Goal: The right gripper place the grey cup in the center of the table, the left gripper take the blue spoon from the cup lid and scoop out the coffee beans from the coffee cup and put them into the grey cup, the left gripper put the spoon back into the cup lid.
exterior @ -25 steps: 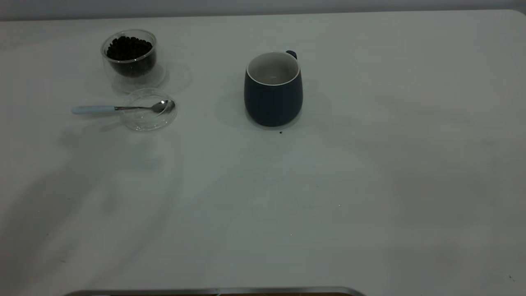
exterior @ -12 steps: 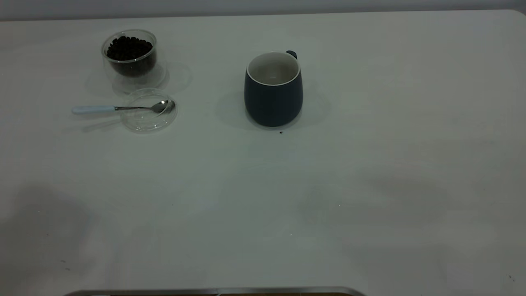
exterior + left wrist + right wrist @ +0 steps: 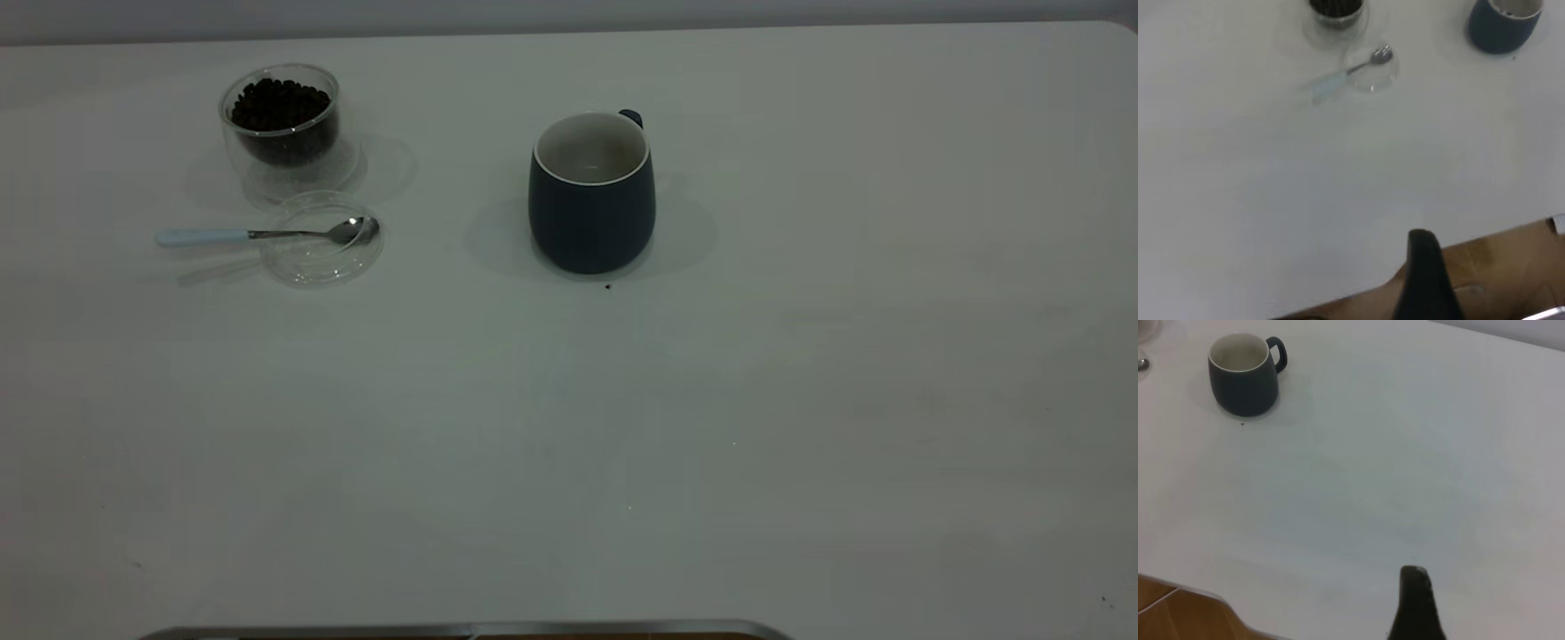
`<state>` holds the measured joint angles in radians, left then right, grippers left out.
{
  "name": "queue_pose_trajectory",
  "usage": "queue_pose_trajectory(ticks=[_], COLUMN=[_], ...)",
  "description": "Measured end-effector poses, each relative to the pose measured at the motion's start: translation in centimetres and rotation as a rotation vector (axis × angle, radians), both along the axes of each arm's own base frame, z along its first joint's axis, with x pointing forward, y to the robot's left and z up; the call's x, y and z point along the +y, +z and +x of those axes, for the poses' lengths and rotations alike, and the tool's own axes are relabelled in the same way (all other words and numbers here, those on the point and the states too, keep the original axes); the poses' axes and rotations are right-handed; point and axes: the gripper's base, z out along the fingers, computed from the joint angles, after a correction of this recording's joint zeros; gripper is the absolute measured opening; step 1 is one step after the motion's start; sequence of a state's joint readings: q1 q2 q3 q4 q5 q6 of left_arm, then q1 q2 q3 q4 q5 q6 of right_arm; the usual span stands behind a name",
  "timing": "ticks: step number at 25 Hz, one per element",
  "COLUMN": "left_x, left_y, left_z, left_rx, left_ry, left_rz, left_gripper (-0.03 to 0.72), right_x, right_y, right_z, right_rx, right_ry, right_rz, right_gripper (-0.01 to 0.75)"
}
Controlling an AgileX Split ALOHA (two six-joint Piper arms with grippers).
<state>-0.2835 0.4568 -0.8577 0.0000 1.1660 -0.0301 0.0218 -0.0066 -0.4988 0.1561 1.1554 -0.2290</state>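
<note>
The grey cup stands upright near the middle of the table, handle to the back; it also shows in the left wrist view and the right wrist view. At the back left the coffee cup holds the coffee beans. Just in front of it, the blue spoon rests with its bowl in the cup lid and its handle pointing left. Both arms are outside the exterior view. My left gripper hangs over the table's near edge, far from the spoon. My right gripper is well clear of the cup.
A tiny dark speck lies just in front of the grey cup. A metal strip runs along the table's near edge. Brown floor shows beyond that edge in the left wrist view.
The dark shadows over the left front of the table have faded away. The cups, lid and spoon have not moved.
</note>
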Motion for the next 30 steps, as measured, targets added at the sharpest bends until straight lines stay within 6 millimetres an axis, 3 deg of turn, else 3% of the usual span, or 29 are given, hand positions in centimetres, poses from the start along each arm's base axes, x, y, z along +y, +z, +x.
queue_pose_trajectory(ticks=[6,15,30], left_x=[1.3,1.1,1.1], left_y=[-3.4,-8.2,-9.6], left_z=[-3.4,-5.5,-5.3], left_rx=[-0.093,-0.133,-0.13], left_ry=[0.203,0.291,0.268], left_rz=[0.004,-0.023,0.004], left_gripper=[0.59,0.59,0.59], right_x=[0.0,0.0,0.0], right_y=[0.0,0.0,0.0], right_z=[0.0,0.0,0.0], right_rx=[0.0,0.0,0.0], right_ry=[0.0,0.0,0.0], right_rz=[0.0,0.0,0.0], right_gripper=[0.59,0.59,0.59])
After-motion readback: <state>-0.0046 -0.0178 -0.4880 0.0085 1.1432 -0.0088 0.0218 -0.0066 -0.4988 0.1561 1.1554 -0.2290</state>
